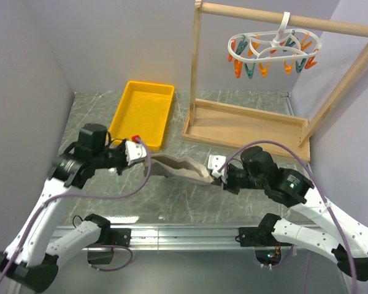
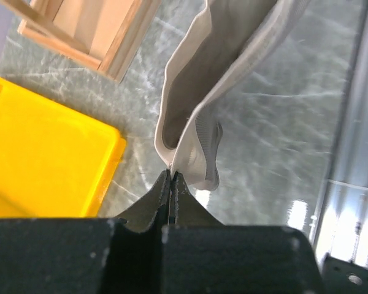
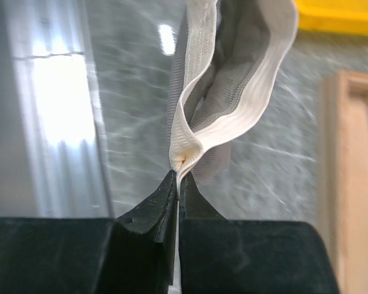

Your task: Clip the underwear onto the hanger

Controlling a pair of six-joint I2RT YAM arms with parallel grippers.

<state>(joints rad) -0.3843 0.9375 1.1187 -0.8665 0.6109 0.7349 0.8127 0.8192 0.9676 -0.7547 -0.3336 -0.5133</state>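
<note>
The grey-taupe underwear [image 1: 179, 168] hangs stretched between my two grippers above the marble tabletop, its beige waistband open. My left gripper [image 1: 148, 157] is shut on its left end; the left wrist view shows the waistband [image 2: 190, 122] pinched at the fingertips [image 2: 171, 174]. My right gripper [image 1: 216, 177] is shut on its right end; the right wrist view shows the folded waistband [image 3: 233, 116] clamped at the fingertips [image 3: 180, 177]. The white oval hanger [image 1: 275, 49] with orange and teal clothespins hangs from the wooden rail at the upper right, far above the underwear.
A yellow tray [image 1: 142, 113] lies at the back left, close to my left gripper. The wooden rack [image 1: 245, 122] has its base behind the underwear, an upright post at centre and a slanted brace at right. Grey walls enclose the table.
</note>
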